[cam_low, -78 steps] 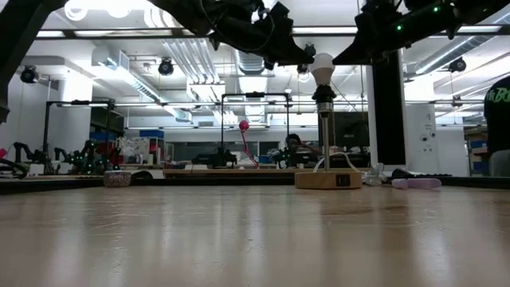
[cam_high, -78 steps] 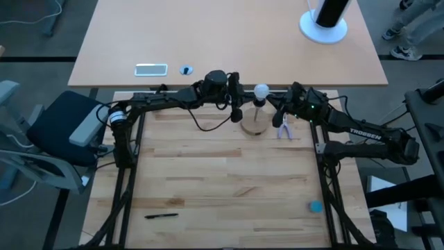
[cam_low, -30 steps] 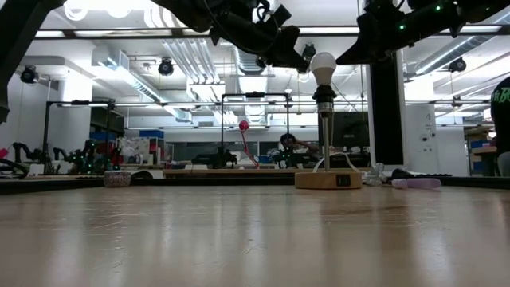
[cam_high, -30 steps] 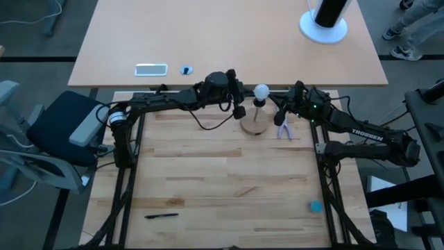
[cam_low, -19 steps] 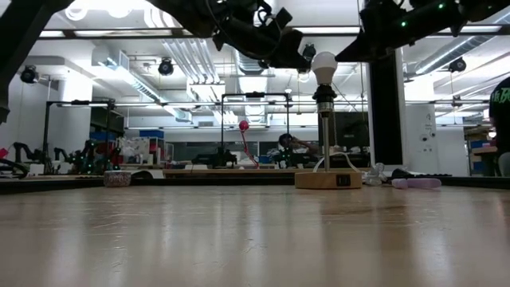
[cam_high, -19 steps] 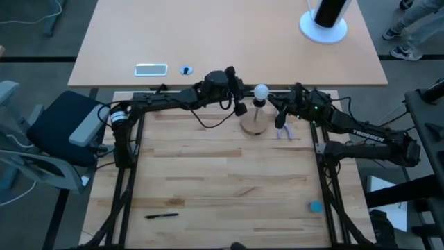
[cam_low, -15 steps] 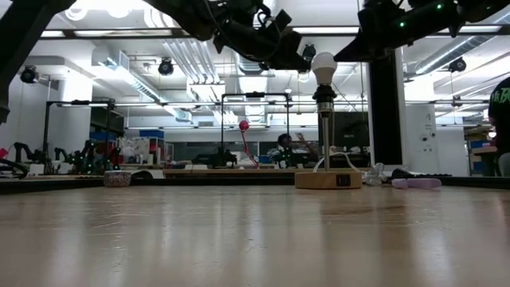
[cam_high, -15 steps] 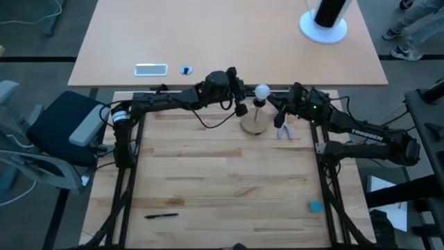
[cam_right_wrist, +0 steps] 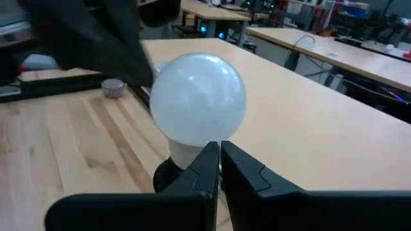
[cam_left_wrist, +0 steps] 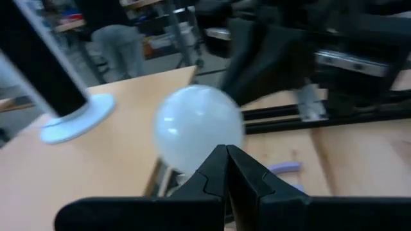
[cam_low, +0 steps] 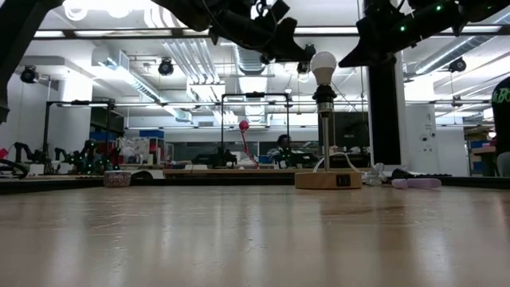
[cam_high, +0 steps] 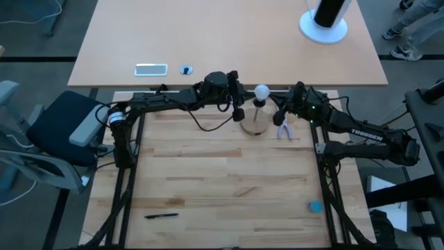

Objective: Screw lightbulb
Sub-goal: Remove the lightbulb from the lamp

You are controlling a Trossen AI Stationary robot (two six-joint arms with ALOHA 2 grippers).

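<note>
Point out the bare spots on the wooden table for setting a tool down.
Free: the wide middle between the wooden disc and the black pen, and the near edge between that pen and the blue cap. Crowded: around the lightbulb, both hands beside it.

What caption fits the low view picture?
White lightbulb sits atop a black socket on a thin metal-coloured post on a round wooden base, with both dark robot arms overhead.

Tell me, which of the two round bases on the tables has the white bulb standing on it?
The small wooden disc between the arms; the lightbulb tops its post.
</note>
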